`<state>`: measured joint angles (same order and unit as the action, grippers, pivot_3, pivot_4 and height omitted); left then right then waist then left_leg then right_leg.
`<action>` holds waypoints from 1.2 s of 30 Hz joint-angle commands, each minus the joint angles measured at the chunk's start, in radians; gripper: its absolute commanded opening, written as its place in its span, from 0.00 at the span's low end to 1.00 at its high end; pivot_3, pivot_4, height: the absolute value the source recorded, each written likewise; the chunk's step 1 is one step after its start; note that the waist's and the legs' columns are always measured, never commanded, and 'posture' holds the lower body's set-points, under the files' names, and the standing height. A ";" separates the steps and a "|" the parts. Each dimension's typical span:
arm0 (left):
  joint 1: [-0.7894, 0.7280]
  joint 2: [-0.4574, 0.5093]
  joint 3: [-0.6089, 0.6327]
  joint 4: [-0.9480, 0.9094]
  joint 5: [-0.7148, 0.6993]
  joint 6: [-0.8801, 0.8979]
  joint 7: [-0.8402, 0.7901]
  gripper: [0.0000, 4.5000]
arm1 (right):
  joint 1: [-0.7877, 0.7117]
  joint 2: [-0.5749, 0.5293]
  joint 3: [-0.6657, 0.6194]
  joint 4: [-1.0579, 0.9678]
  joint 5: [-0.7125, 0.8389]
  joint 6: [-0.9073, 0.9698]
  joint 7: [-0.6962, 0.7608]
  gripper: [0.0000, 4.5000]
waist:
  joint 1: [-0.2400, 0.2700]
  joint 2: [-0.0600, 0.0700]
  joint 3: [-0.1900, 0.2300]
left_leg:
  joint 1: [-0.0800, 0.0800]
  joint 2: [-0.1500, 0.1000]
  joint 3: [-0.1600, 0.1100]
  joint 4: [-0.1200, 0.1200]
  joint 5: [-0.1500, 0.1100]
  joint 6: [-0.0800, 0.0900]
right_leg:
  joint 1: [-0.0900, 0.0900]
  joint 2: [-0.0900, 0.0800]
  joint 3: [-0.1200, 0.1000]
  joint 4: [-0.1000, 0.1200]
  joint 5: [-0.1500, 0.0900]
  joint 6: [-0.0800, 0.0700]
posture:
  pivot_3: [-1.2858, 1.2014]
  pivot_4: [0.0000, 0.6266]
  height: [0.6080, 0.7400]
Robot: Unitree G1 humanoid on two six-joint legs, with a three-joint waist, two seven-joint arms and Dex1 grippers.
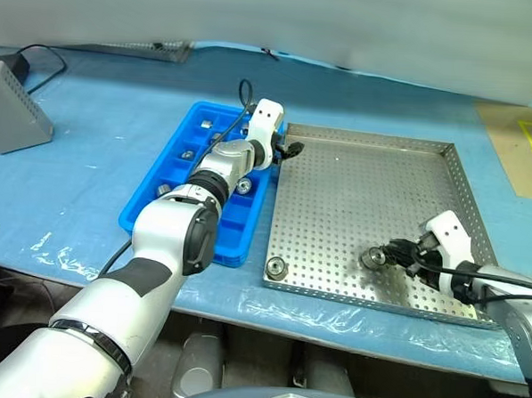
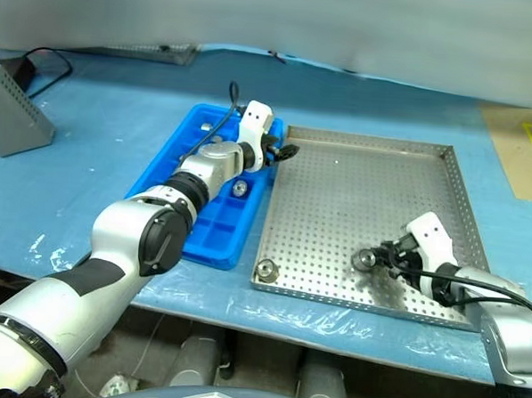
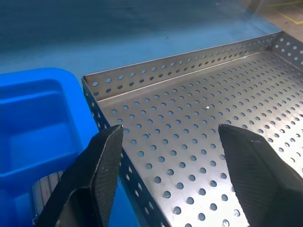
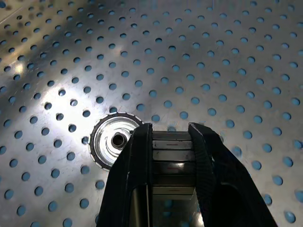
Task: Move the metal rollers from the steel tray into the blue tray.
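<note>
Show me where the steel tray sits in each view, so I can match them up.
Left eye view: steel tray right of centre, beside the blue tray.
Right eye view: right of centre again.
Left wrist view: one corner, its walls and perforated floor.
Right wrist view: perforated floor under a metal roller.
Shared landmark: the blue tray against its wall, in both eye views and the left wrist view.

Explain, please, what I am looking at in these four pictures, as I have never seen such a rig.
It is a two-armed humanoid robot at a blue-covered table. The two wide pictures come from its head cameras; the close ones from each wrist. On the table lie a perforated steel tray and a gridded blue tray holding some metal rollers. The left claw hangs open and empty where the trays meet. The right claw is closed, its tips gripping a roller just over the steel tray; another roller lies in its near corner.
</note>
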<state>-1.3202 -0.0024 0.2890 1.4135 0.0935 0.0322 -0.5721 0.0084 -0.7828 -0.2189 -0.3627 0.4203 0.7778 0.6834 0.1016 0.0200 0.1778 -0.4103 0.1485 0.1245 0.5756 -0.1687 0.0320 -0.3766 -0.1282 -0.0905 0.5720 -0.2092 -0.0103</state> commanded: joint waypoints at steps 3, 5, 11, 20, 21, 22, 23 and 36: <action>0.634 0.177 -0.287 -1.295 -0.361 0.419 -0.559 0.75 | -0.159 0.023 0.019 -0.086 0.076 0.046 -0.006 0.16 | -0.029 0.002 -0.002 | 0.004 0.002 0.006 -0.006 -0.001 0.001 | -0.006 0.001 0.007 0.002 -0.002 -0.004 | 0.55 0.24 1.00; 0.664 0.216 -0.286 -1.380 -0.436 0.498 -0.558 0.75 | -0.218 0.035 0.045 -0.082 0.062 0.036 -0.024 0.16 | -0.018 -0.001 -0.001 | -0.005 0.007 0.006 0.000 -0.001 0.000 | -0.018 0.004 0.006 0.020 -0.012 -0.018 | 0.56 0.24 1.00; 0.633 0.272 -0.248 -1.448 -0.569 0.660 -0.503 0.75 | -0.299 0.109 0.080 -0.050 0.024 0.021 -0.099 0.16 | 0.050 0.004 0.002 | -0.020 0.011 0.012 0.001 0.016 -0.009 | -0.037 0.004 0.005 0.042 -0.015 -0.023 | 0.56 0.24 1.00; 0.613 0.251 -0.290 -1.406 -0.607 0.651 -0.450 0.75 | -0.383 0.169 0.095 -0.097 0.039 0.035 -0.161 0.16 | 0.042 0.002 0.008 | 0.004 0.016 0.029 -0.023 0.027 -0.019 | -0.015 0.004 0.012 0.016 -0.012 -0.005 | 0.55 0.24 1.00; 0.613 0.250 -0.295 -1.402 -0.613 0.657 -0.452 0.75 | -0.416 0.179 0.088 -0.095 0.046 0.038 -0.174 0.16 | 0.039 0.002 0.008 | 0.004 0.016 0.029 -0.023 0.027 -0.018 | -0.017 0.004 0.013 0.017 -0.006 -0.005 | 0.55 0.24 1.00; 0.612 0.247 -0.296 -1.396 -0.623 0.668 -0.450 0.75 | -0.442 0.186 0.084 -0.094 0.049 0.038 -0.182 0.16 | 0.035 0.002 0.008 | 0.002 0.016 0.030 -0.024 0.027 -0.018 | -0.020 0.005 0.013 0.018 -0.002 -0.010 | 0.55 0.24 1.00; 0.610 0.243 -0.295 -1.389 -0.635 0.679 -0.446 0.75 | -0.463 0.191 0.085 -0.094 0.047 0.036 -0.188 0.16 | 0.033 0.003 0.008 | 0.001 0.016 0.030 -0.026 0.028 -0.019 | -0.023 0.006 0.012 0.019 -0.001 -0.012 | 0.55 0.24 1.00; 0.539 0.105 -0.233 -1.318 -0.733 0.677 -0.312 0.75 | -0.516 0.229 0.161 -0.115 0.003 0.010 -0.220 0.16 | 0.024 0.002 0.007 | -0.009 0.023 0.029 -0.025 0.032 -0.018 | -0.032 0.016 0.012 0.019 -0.003 -0.017 | 0.55 0.24 1.00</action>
<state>-0.7681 0.1064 0.0449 0.1205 -0.6140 0.7161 -0.8890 -0.4884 -0.5546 -0.0457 -0.4156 0.4138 0.7979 0.4644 0.1254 0.0223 0.1852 -0.4188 0.1723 0.1538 0.5509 -0.1377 0.0155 -0.4081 -0.1120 -0.0782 0.5923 -0.2122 -0.0278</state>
